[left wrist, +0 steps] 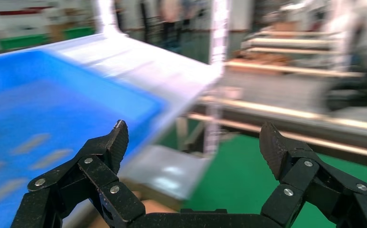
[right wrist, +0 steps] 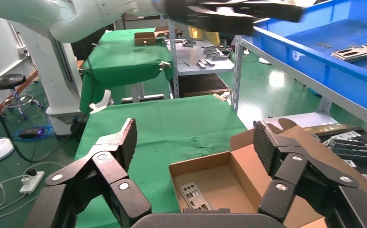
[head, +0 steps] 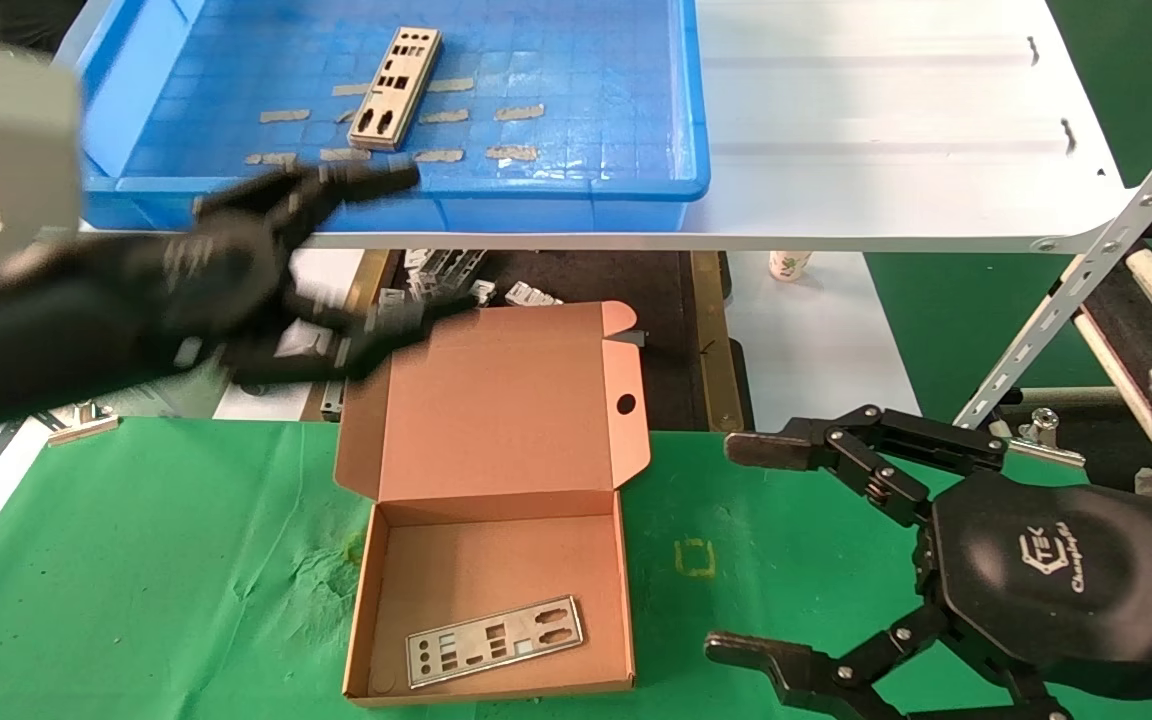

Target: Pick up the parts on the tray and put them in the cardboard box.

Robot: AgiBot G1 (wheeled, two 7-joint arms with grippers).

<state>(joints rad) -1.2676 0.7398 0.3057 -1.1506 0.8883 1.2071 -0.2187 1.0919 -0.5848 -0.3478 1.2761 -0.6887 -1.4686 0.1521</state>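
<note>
Right gripper [head: 736, 545] sits closest to the camera, down at the bottom right over the green cloth [head: 136, 560], fingers spread wide with nothing between them, just beside the cardboard box [head: 496, 500]. That box is open on the cloth with its lid folded back toward the shelf, round hole in the lid showing, and one silver metal plate [head: 494, 642] is lying flat on its floor near the front wall. You can see that same plate in the right wrist view too, inside the box between the two fingers of the camera's own gripper. Left gripper [head: 406, 245] is up in the air at the front edge of the blue tray [head: 691, 120], blurred, fingers wide apart and holding nothing; its wrist view shows both fingertips spread, with the tray rim and the white shelf board [head: 886, 120] behind them. Tray sits on that white board, and a second plate [head: 396, 88] lies flat on its grid floor among the short tan tape strips [head: 519, 112], a bit beyond the left gripper and not touching it. Some small grey-white brackets [head: 531, 294] are piled on the dark surface below the shelf, behind the box lid.
</note>
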